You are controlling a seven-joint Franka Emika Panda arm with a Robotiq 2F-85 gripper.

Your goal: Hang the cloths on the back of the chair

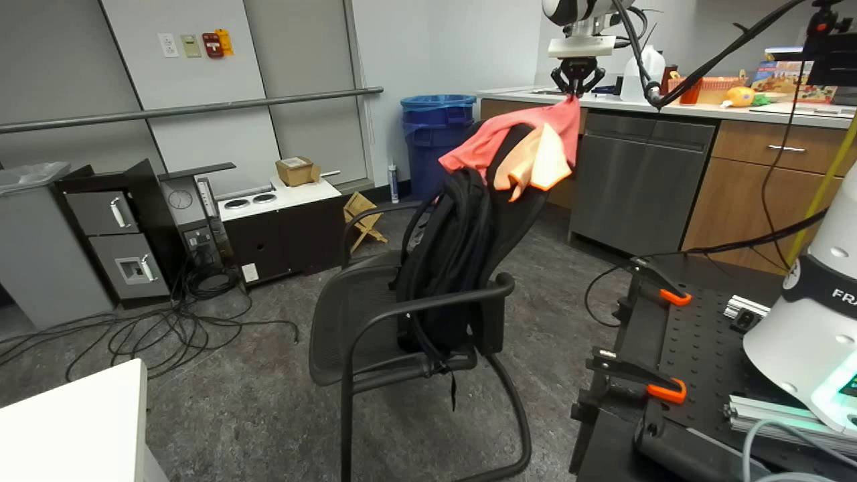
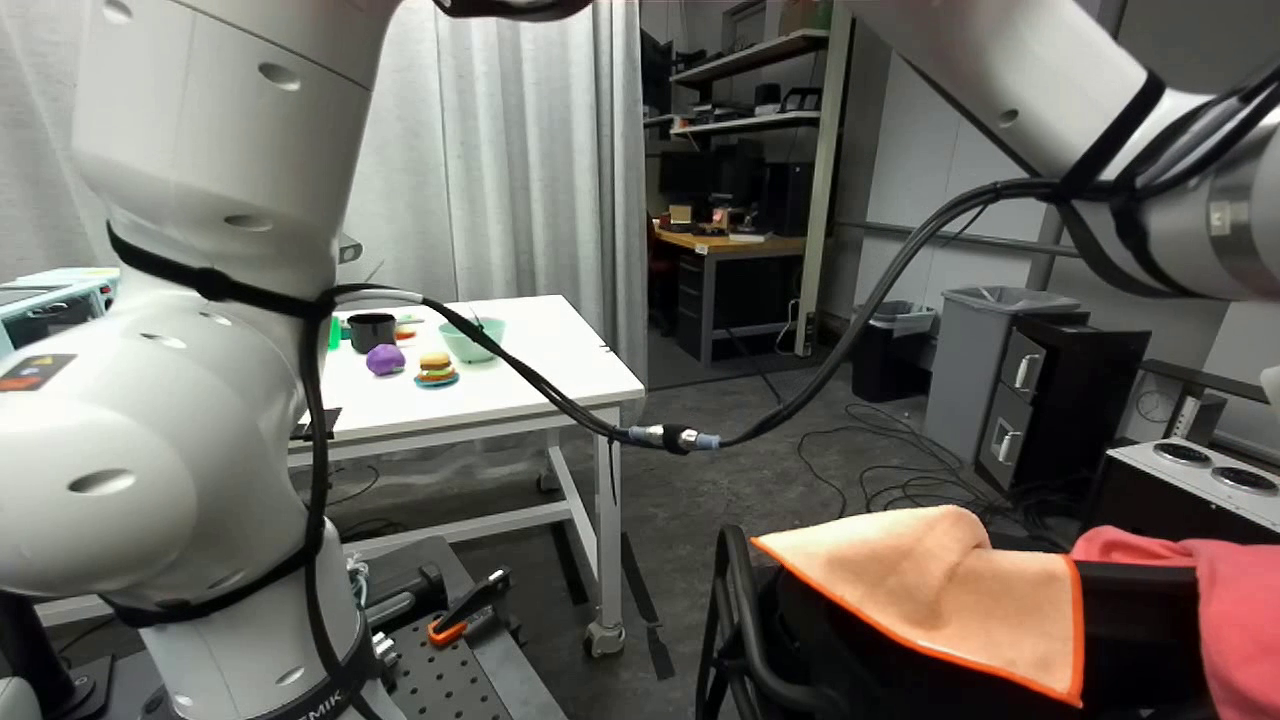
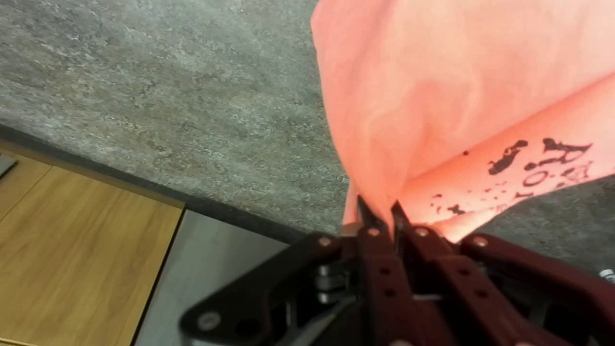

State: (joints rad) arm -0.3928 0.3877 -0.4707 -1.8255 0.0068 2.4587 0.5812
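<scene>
A pinkish-red cloth (image 1: 492, 134) lies over the top of the black office chair's (image 1: 365, 301) back, with one corner drawn up to my gripper (image 1: 574, 90). In the wrist view, the gripper (image 3: 377, 206) is shut on a fold of this cloth (image 3: 456, 96), which shows dark printed marks. A peach cloth with an orange edge (image 1: 535, 157) hangs over the chair back beside it. In an exterior view, the peach cloth (image 2: 930, 590) and the red cloth (image 2: 1235, 600) hang over the top side by side; the gripper is out of that view.
A black backpack (image 1: 448, 261) hangs on the chair back. Behind are a blue bin (image 1: 435, 127), a dishwasher (image 1: 639, 181) and a counter (image 1: 710, 110). The robot's black base table (image 1: 696, 335) stands beside the chair. A white table (image 2: 540, 370) holds toy food and bowls.
</scene>
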